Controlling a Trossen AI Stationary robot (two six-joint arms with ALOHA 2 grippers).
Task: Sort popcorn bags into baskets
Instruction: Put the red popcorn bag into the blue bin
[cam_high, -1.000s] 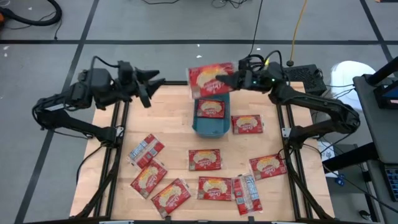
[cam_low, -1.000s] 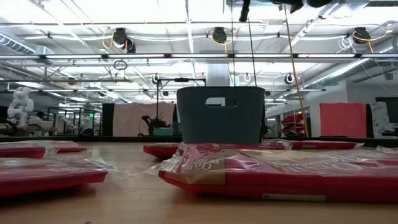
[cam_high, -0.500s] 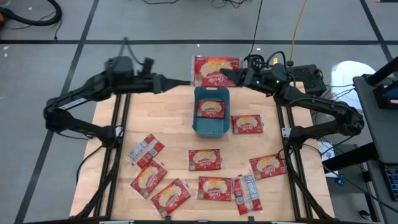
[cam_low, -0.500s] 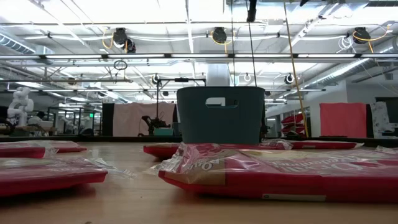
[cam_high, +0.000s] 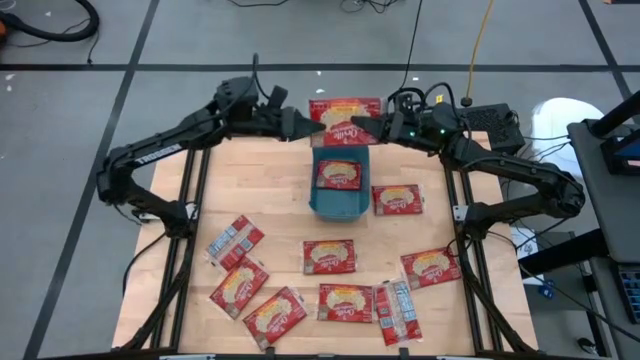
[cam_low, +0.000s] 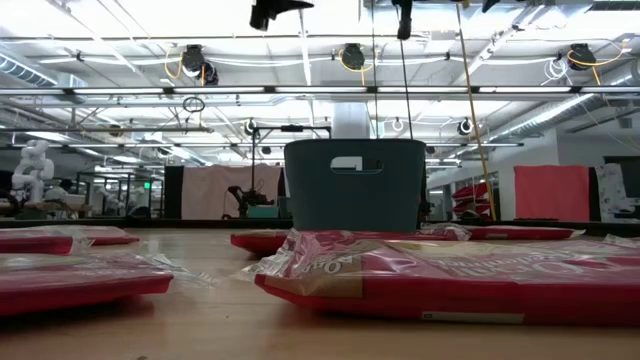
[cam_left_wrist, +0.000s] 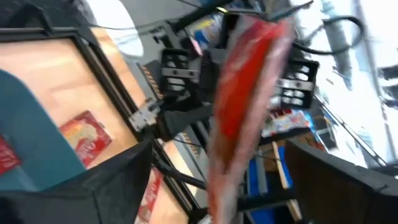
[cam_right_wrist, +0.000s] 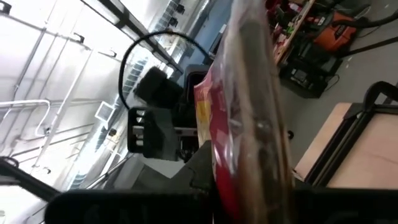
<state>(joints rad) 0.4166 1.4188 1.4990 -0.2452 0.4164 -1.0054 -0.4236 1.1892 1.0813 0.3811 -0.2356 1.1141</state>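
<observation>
My right gripper (cam_high: 362, 128) is shut on a red popcorn bag (cam_high: 343, 112), which hangs in the air over the far end of the teal basket (cam_high: 338, 205). My left gripper (cam_high: 312, 122) has come in from the left and is open. In the left wrist view its fingers (cam_left_wrist: 112, 180) stand wide on either side of the bag (cam_left_wrist: 249, 99), which shows edge-on. I see no touch there. One bag (cam_high: 338, 175) lies in the basket. Several more bags (cam_high: 330, 256) lie flat on the wooden table. My right gripper pinches the bag between its two fingers at its right end (cam_right_wrist: 239, 180), toward the near corner. The fingers come in about level from the table's right. The bag is lifted clear above the basket's far end, its printed face up.
Bags lie over the near half of the table, one (cam_high: 397, 200) just right of the basket. In the low view the basket (cam_low: 355, 185) stands behind bags in the foreground (cam_low: 450, 275). Bare wood (cam_high: 250, 180) lies left of the basket. Black frame rails (cam_high: 185, 215) run along both sides.
My left gripper has swung from the table's far left corner toward the held bag, sinking a little and rolling about its own line, until its fingers flank the bag's left edge. The bag in my right gripper has turned a little squarer to the table.
</observation>
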